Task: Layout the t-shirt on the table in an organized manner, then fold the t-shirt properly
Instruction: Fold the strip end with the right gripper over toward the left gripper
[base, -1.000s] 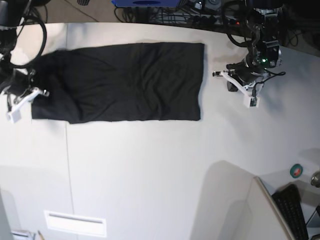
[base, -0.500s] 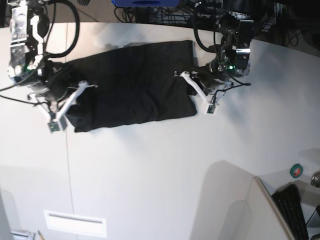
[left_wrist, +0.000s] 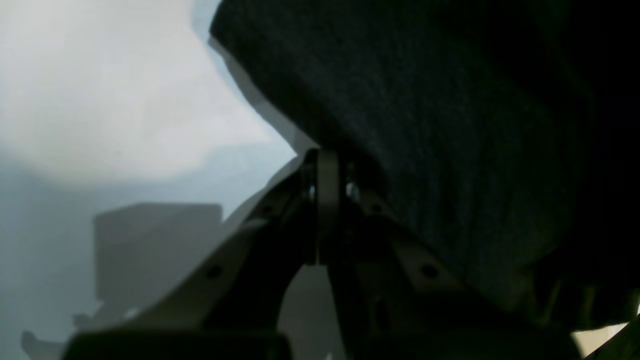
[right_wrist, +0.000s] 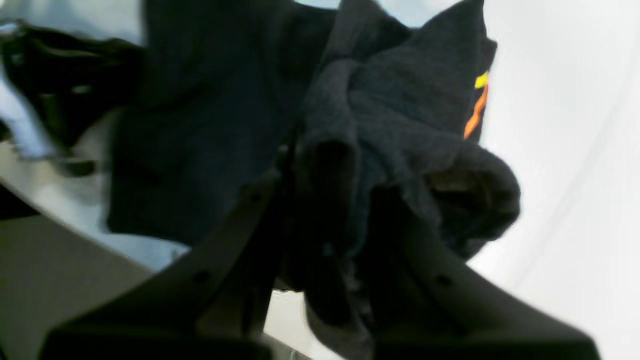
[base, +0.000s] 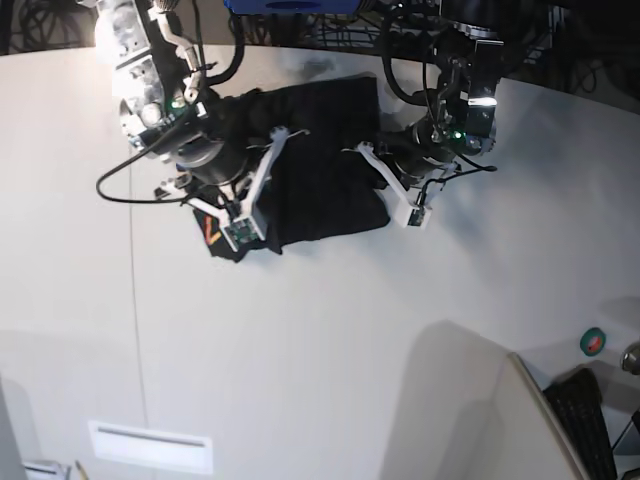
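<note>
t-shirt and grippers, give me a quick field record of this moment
t-shirt: black, bunched between both arms, not flat
print: orange and yellow lines showing on the lifted end
right gripper: shut on a thick wad of the t-shirt
left gripper: shut, pressing on the t-shirt's edge
table: white, t-shirt near its far edge
fold: not finished
</note>
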